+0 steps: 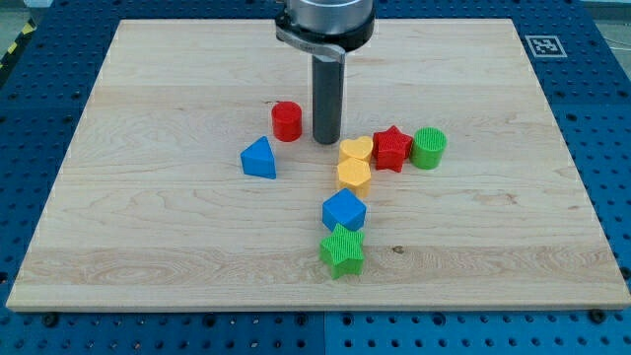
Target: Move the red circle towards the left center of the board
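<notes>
The red circle is a short red cylinder standing a little above and left of the board's middle. My tip rests on the board just to the right of it, with a small gap between them. A blue triangle lies below and left of the red circle.
To the right of my tip sit a yellow heart, a red star and a green circle. Below them lie a yellow hexagon, a blue cube and a green star. The wooden board lies on a blue perforated table.
</notes>
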Action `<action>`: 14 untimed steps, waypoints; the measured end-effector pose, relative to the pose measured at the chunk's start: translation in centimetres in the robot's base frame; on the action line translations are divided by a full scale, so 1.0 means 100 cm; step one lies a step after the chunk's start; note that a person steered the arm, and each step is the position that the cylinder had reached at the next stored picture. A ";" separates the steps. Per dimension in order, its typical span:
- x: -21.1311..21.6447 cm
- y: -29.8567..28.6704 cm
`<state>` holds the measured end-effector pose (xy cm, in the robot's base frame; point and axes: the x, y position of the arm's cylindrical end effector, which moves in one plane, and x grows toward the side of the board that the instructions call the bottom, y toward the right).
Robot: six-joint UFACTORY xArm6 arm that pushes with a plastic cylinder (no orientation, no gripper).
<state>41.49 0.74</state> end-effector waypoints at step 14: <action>-0.008 -0.135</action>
<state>40.64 -12.80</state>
